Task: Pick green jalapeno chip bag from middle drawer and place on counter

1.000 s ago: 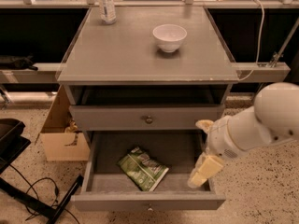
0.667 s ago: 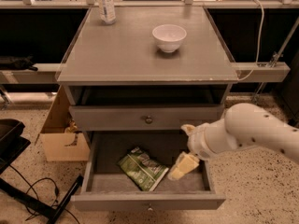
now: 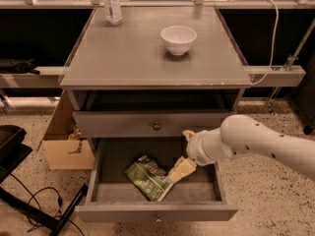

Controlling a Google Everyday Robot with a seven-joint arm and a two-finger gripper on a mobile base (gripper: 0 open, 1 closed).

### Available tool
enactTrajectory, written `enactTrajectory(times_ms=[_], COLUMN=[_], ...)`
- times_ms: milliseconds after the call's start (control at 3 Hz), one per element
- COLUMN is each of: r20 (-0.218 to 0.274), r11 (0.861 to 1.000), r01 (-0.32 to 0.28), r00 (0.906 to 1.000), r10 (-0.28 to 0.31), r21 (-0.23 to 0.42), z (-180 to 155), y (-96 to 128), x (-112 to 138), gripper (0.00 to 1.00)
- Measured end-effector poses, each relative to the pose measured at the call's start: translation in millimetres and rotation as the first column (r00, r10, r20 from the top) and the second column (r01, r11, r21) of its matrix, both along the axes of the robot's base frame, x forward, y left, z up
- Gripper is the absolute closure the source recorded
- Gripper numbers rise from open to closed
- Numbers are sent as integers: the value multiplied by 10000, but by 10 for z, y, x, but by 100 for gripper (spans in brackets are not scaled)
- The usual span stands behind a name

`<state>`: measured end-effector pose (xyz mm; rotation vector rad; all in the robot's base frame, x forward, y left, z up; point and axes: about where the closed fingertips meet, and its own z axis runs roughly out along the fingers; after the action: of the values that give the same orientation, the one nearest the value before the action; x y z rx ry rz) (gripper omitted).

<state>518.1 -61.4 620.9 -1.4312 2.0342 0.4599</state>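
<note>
The green jalapeno chip bag (image 3: 147, 177) lies flat on the grey floor of the open middle drawer (image 3: 106, 193), left of centre. My gripper (image 3: 180, 170) reaches into the drawer from the right on a white arm; its pale finger tips are at the bag's right edge, just above it. The counter (image 3: 133, 58) is the cabinet's flat grey top above.
A white bowl (image 3: 178, 38) and a clear plastic bottle (image 3: 111, 4) stand on the counter. A shut knobbed drawer front (image 3: 156, 126) sits above the open drawer. A cardboard box (image 3: 64, 141) stands on the floor at the left, with black cables and a black base near it.
My gripper has moved left across the open drawer, from its right side to the bag's right edge. The bag has not moved.
</note>
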Motion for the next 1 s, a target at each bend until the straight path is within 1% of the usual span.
enactTrajectory(times_ms=[333,667,1000], r20=[-2,-99,-222], r11=[9998,9991,9995], r01=[-204,-420,-284], r00=[9998,9991,9993], r10=[204,420,288], r21=[-76,37,164], z=[-95,-564,-1202], y=[64,207,341], x=[-39,-70,28], gripper=[0,0,0])
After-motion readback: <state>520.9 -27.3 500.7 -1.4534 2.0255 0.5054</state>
